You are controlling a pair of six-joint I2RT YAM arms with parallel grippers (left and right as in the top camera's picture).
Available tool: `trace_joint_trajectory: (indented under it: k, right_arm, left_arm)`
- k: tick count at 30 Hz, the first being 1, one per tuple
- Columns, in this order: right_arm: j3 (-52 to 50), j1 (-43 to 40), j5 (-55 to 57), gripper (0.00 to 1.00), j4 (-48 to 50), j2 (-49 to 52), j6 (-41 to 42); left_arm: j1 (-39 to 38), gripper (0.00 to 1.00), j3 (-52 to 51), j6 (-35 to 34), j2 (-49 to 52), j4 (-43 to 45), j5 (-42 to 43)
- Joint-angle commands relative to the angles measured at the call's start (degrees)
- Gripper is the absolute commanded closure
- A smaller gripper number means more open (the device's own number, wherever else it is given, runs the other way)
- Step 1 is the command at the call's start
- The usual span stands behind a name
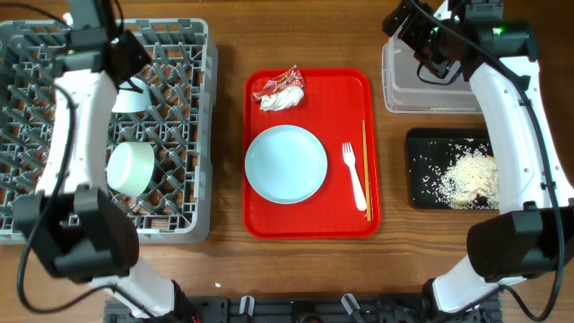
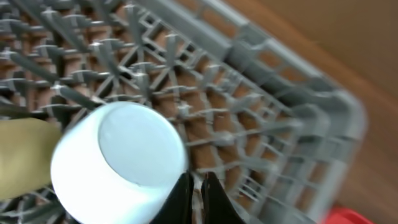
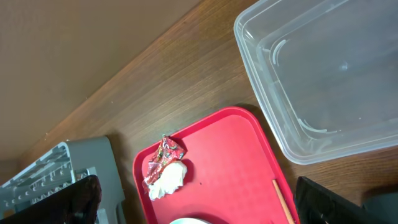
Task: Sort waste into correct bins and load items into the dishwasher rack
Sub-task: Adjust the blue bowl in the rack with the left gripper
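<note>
Wooden desk [image 1: 229, 36]; dishwasher rack [image 1: 179, 206] on the left, bins on the right.

Left claw [image 2: 196, 196]: fingers pressed together with nothing between them, tips just beside the rim of the pale-blue bowl [image 2: 118, 162]. The bowl lies among the rack's pegs with the yellow cup [image 2: 18, 158] next to it. The bowl sits upside down.

Right claw [image 3: 196, 190]: fingers wide apart, empty, hanging over the clear tub, beside the red tray [image 1: 350, 215].

On the red tray: wrapper [image 3: 165, 152] touching napkin [image 3: 168, 177] at the far corner, plate [image 1: 286, 163] in the middle, fork [image 1: 354, 175] to its right. Rice scraps [image 1: 466, 175] lie in the black tray [image 1: 421, 179].

Judged step: the left arm keeps working at the bowl in the rack and the right arm stays still.

Notes:
- When done at the bowl, raise the left claw straight up, since a sideways drift could nudge the bowl rim or catch a peg.
- Later, centre the right claw on the wrapper's crinkled ridge, away from the napkin.
- Close low enough to bite the foil, but don't scrape the tray.
- Check for a single pickup before moving to the tub.
</note>
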Motion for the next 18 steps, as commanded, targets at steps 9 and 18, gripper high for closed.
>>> trace_joint_trajectory:
  k: [9,18]
  right_arm:
    - [-0.24,0.09,0.76,0.0,0.13,0.7,-0.33]
    - [-0.24,0.09,0.76,0.0,0.13,0.7,-0.37]
  left_arm:
    - [3.96,0.96,0.17,2.58,6.84,1.31,-2.47]
    - [4.55,0.96,0.17,3.56,7.85,-3.02,-1.36]
